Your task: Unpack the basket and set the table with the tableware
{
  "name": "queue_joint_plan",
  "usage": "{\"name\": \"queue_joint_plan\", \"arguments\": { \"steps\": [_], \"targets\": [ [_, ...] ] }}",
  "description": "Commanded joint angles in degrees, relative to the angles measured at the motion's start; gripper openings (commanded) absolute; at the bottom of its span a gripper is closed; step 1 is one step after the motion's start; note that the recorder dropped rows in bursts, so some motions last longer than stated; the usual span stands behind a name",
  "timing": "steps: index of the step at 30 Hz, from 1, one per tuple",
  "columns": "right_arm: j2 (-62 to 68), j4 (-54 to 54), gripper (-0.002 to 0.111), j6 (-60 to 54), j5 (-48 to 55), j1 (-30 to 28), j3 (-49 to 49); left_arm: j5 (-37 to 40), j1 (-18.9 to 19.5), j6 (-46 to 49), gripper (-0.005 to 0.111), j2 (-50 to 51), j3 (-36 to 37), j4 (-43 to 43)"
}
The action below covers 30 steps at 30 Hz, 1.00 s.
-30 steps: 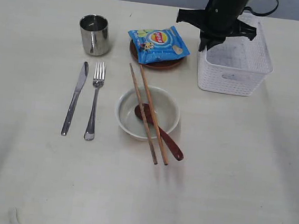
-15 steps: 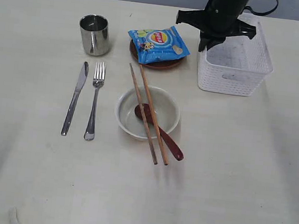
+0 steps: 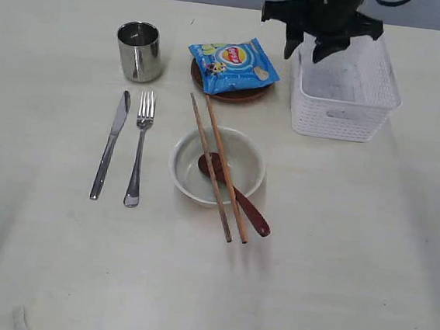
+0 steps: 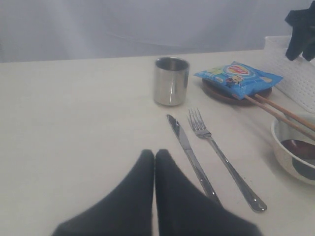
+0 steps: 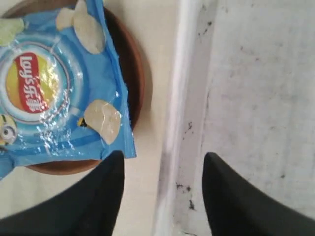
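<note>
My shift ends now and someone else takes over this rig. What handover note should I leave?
Left gripper: shut, holding nothing, above the table near the knife and fork.
Right gripper: open, holding nothing, over the basket wall nearest the plate.
Done: basket looks empty. Cup, knife and fork are laid out. Chopsticks lie across the bowl, with the spoon in it. Chip packet still sits on the plate.
Left: probably tidying the chip packet, chopsticks and spoon.

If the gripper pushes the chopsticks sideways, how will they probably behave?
The chopsticks look thin and stiff, so probably light. Lying loose across the bowl rim, they would likely slide or roll apart, maybe nudging the spoon they cross.
</note>
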Motion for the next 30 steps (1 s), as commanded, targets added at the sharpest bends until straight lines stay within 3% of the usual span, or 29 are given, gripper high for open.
{"name": "queue_joint_plan", "arguments": {
  "steps": [1, 8, 13, 14, 16, 24, 28, 29, 30],
  "targets": [
    [-4.50, -3.07, 0.048, -0.93, 1.66, -0.12, -3.52, -0.10, -0.33, -0.21, 0.000, -0.19, 0.18, 0.04],
    [-10.57, -0.66, 0.046, -8.25, 7.23, 1.48, -6.38, -0.10, -0.33, -0.08, 0.000, -0.19, 0.18, 0.04],
    [-11.62, 0.57, 0.019, -10.63, 12.17, 4.19, -6.38, -0.10, -0.33, -0.08, 0.000, -0.19, 0.18, 0.04],
    [-11.62, 4.01, 0.008, -12.79, 12.17, 5.59, -6.13, -0.10, -0.33, -0.08, 0.000, -0.19, 0.18, 0.04],
    [-12.64, 9.00, 0.000, -15.52, 12.17, 8.28, -3.65, -0.10, -0.33, -0.08, 0.000, -0.19, 0.18, 0.04],
    [-24.90, 9.43, 0.000, -14.11, -0.05, 15.88, 19.07, -0.10, -0.33, -0.08, 0.000, -0.19, 0.18, 0.04],
    [-25.20, 8.99, 0.001, -14.11, -0.75, 18.71, 24.67, -0.10, -0.33, -0.17, 0.000, -0.19, 0.18, 0.04],
    [-24.72, 8.99, 0.008, -14.11, -0.75, 19.12, 25.63, -0.10, -0.33, -0.17, 0.000, -0.19, 0.18, 0.04],
    [-23.69, 8.99, 0.023, -14.11, -0.84, 19.54, 26.63, -0.10, -0.33, -0.17, 0.000, -0.19, 0.18, 0.04]
  ]
}}
